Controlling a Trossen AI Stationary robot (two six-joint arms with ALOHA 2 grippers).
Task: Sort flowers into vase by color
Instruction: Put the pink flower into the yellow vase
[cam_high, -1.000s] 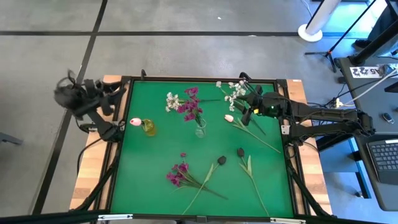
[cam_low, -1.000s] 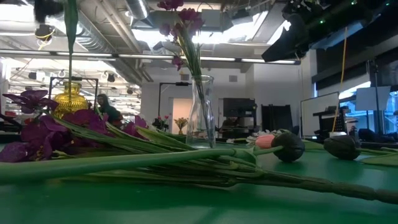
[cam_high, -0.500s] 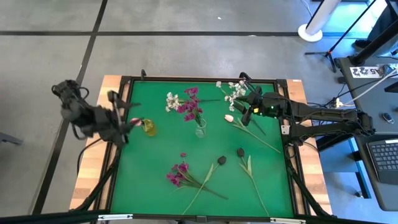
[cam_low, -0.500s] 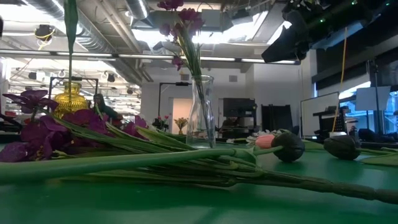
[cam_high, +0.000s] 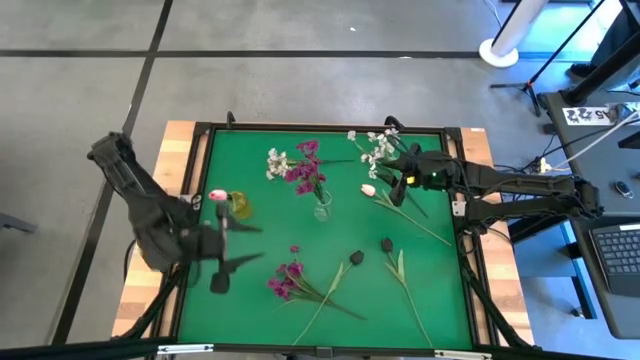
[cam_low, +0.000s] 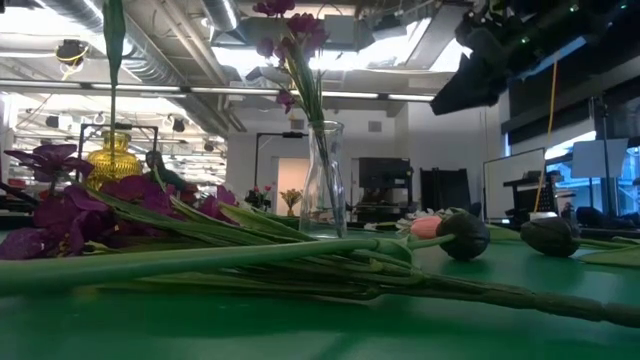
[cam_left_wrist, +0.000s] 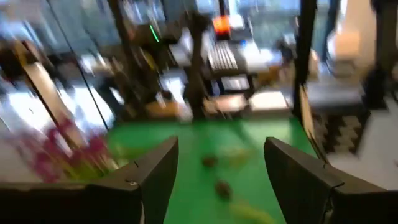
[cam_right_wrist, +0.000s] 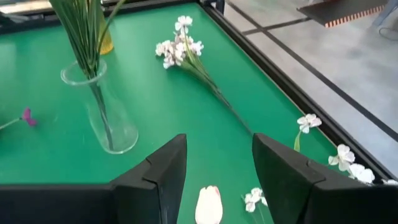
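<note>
A clear glass vase (cam_high: 321, 208) (cam_right_wrist: 109, 109) stands upright at the table's middle with magenta flowers (cam_high: 305, 170) in it. A yellow vase (cam_high: 238, 204) holds a pink tulip (cam_high: 217, 196). Loose on the mat lie white sprigs (cam_high: 277, 162) (cam_high: 376, 146), a pale pink tulip (cam_high: 368, 189) (cam_right_wrist: 208, 204), a magenta bunch (cam_high: 285, 280) and two dark heads (cam_high: 355, 258) (cam_high: 386, 243). My right gripper (cam_high: 393, 180) (cam_right_wrist: 214, 162) hovers open over the pale tulip. My left gripper (cam_high: 250, 245) (cam_left_wrist: 221, 168) is open above the table's left side, left of the magenta bunch.
A raised black frame (cam_high: 196, 200) runs round the green mat (cam_high: 260, 320). Long green stems (cam_high: 420, 222) trail from the loose flowers toward the near right. Bare mat lies along the near left. The room shows behind the table in the low view.
My left arm has swung from outside the table's far left corner toward the near edge and in over the mat's left side. Its open gripper now points toward the right. The flowers and vases have stayed in place.
</note>
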